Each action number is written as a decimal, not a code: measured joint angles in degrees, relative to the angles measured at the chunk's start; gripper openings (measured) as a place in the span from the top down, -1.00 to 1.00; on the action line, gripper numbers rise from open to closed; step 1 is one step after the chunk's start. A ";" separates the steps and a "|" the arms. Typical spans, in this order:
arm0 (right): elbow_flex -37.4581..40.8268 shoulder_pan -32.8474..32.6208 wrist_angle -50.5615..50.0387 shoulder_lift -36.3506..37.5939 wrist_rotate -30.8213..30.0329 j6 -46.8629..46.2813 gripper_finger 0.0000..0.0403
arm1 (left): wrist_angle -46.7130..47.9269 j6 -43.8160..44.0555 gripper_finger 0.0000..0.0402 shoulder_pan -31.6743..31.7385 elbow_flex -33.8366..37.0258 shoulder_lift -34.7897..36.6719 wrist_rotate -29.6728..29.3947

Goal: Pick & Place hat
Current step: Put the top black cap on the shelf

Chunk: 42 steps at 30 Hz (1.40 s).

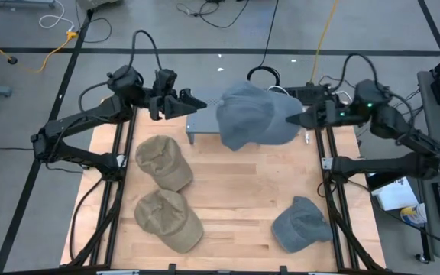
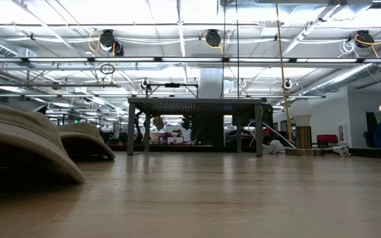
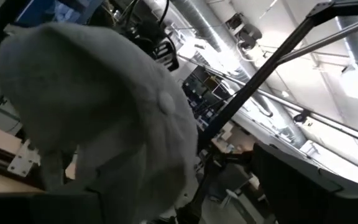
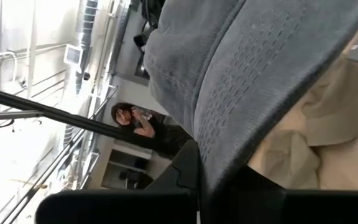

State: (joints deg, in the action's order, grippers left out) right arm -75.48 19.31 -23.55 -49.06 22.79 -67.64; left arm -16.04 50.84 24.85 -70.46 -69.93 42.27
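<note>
up close, soft tan caps (image 2: 18, 145) sag on the wooden table (image 1: 243, 198), parked at the left out of the way. left gripper (image 1: 193, 105) hovers at the far edge, fingers apart and empty, likely waiting to assist. centre, the grey hat (image 1: 252, 114) hangs limp above the small metal stand (image 1: 201, 126), floppy woven cloth, pinched by its brim in the right gripper (image 1: 302, 117), clamped tight. another grey cap (image 1: 300, 224) rests front right.
</note>
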 joint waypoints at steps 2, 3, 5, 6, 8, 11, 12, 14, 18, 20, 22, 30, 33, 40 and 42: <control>0.00 1.65 -0.41 0.28 0.34 1.00 0.98 | -0.08 -0.16 -0.45 -0.16 0.00 0.00 -0.14; -0.02 2.64 -0.35 0.16 1.33 1.44 0.99 | -0.08 -0.20 -0.45 -0.16 0.00 0.00 -0.22; -0.02 4.96 -0.05 -0.98 4.12 2.18 0.99 | -0.06 -0.67 -0.44 -0.22 0.00 0.00 -0.22; -0.02 6.27 0.22 -1.78 5.84 2.45 0.99 | -0.08 -0.83 -0.45 -0.21 0.00 0.00 -0.22; -0.02 9.12 1.43 -3.82 9.97 2.82 0.99 | -0.32 -0.73 -0.47 -0.22 0.00 0.00 -0.22; 0.00 13.87 4.88 -7.57 16.39 2.81 0.99 | -0.36 -0.24 -0.50 -0.23 0.00 0.00 -0.22; 0.00 15.62 6.34 -8.76 18.43 2.71 0.99 | -0.39 -0.13 -0.51 -0.35 0.00 0.00 -0.14; -0.02 19.25 9.30 -10.96 23.06 2.48 0.99 | -0.40 -0.01 -0.53 -0.68 0.00 0.00 0.06; -0.02 26.41 12.69 -15.42 32.28 2.14 0.99 | -0.46 -0.12 -0.52 -1.75 0.00 0.00 0.28; -0.02 29.75 13.05 -17.11 36.12 2.20 0.99 | -0.49 -0.12 -0.50 -2.04 0.00 0.00 0.48; -0.02 33.08 13.05 -18.45 39.96 2.65 0.99 | -0.49 -0.14 -0.48 -2.11 0.00 0.00 0.83; -0.02 40.20 13.03 -23.88 45.10 9.99 0.99 | -0.49 -0.12 -0.43 -2.11 0.00 0.00 1.31; -0.02 40.90 12.62 -26.20 47.18 14.01 0.99 | -0.49 -0.12 -0.46 -2.11 0.00 -0.02 1.28; -0.04 41.44 7.80 -31.72 47.79 21.82 0.99 | -0.49 0.67 -0.51 -2.11 0.02 -0.02 1.26; -0.04 41.42 5.62 -33.32 47.78 24.21 0.99 | -0.47 0.73 -0.49 -2.11 0.02 -0.02 1.26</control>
State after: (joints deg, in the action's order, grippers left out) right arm -75.53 60.73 -17.94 -82.38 70.56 -43.43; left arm -16.51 51.57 22.74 -70.43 -69.95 43.53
